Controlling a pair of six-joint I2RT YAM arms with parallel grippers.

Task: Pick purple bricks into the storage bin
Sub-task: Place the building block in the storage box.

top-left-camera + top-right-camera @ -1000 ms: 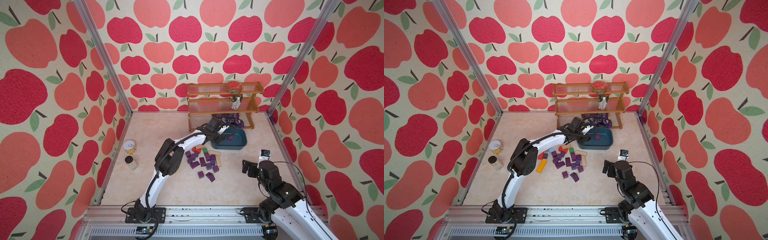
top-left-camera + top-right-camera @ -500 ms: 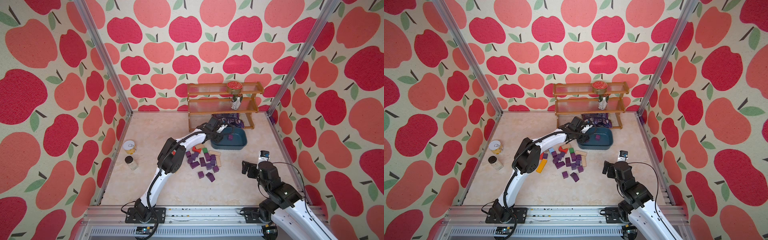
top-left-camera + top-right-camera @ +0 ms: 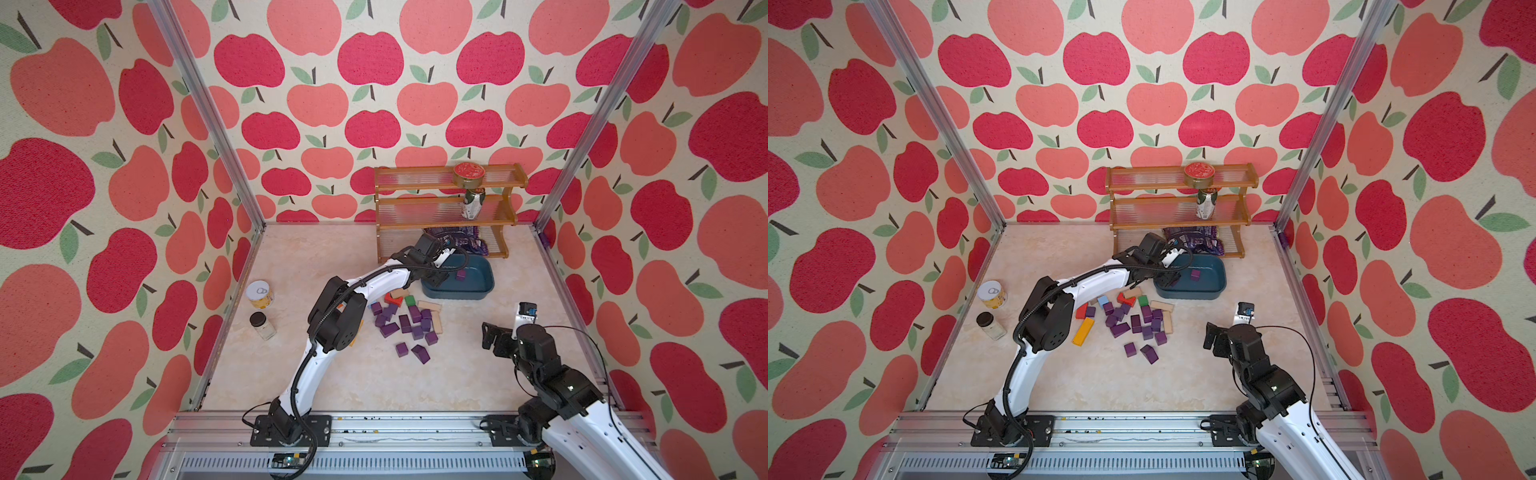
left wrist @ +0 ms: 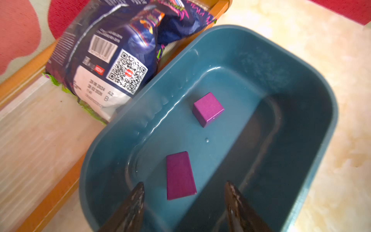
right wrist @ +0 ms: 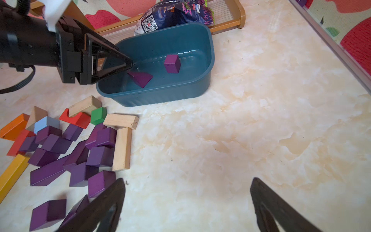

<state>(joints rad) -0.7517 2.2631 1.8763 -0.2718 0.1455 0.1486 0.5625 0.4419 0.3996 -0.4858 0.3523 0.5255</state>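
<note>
Spread, empty left hand (image 4: pixel 184 184) hangs over the shallow teal plastic bin (image 5: pixel 160 96); loose purple wooden bricks (image 5: pixel 100 156) lie beside its front wall, near the spread right hand (image 5: pixel 187 180).

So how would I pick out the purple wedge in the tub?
Find the wooden shelf rack at the back wall; the blue tub sits just before it. Only two things lie inside: the wedge, with its sloping face, and a plain cube.

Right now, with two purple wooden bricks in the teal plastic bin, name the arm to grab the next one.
Left, probably. The right gripper hangs open beside the loose purple wooden bricks. The left gripper is open over the teal plastic storage bin, nearer to them.
</note>
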